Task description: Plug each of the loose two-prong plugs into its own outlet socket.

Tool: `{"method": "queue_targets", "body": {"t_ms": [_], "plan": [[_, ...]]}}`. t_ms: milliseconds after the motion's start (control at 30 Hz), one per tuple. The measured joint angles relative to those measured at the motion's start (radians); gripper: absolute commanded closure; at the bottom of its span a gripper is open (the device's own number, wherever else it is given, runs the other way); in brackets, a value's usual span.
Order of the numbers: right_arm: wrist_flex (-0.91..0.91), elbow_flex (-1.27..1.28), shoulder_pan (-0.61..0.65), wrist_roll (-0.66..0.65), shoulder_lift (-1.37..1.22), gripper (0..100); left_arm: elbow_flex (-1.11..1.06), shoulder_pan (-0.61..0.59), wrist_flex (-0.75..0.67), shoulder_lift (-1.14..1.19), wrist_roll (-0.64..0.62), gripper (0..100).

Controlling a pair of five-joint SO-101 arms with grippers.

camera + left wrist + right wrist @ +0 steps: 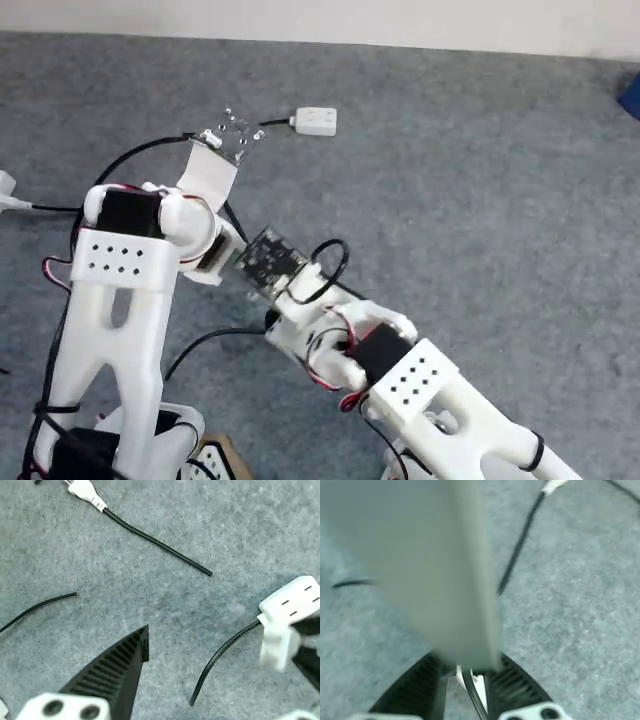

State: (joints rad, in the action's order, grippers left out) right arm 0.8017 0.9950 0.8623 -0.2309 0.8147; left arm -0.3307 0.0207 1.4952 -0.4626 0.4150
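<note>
Tabletop (480,180): grey, carpet-like covering, evenly lit, with soft shadows. Far edge: pale plain band (400,20). Far right corner: blue object (632,95), partly seen. Near edge: brown cardboard-like piece (228,455).

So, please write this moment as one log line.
left jaws: open, near outlet socket | right jaws: shut on plug | plug: not yet inserted

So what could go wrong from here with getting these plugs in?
The left arm sits right before the right wrist camera, so the right gripper, jaws shut on a plug, may advance blind and bump it. The outlet socket lies loose on the grey surface and could slide when pushed.
</note>
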Motion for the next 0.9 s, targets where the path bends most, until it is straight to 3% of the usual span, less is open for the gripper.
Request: {"method": "queue_targets", "body": {"t_ms": [200, 433, 900], "plan": [[0.061, -0.069, 0.012, -0.003, 0.014, 99.1, -0.193, -0.074, -0.178, 0.000, 0.028, 46], [0.141, -0.186, 0.017, -0.005, 0.015, 99.1, -0.278, -0.132, -0.282, -0.011, 0.048, 46], [0.273, -0.336, -0.008, -0.037, 0.025, 99.1, -0.293, -0.143, -0.287, -0.009, 0.057, 47]]}}
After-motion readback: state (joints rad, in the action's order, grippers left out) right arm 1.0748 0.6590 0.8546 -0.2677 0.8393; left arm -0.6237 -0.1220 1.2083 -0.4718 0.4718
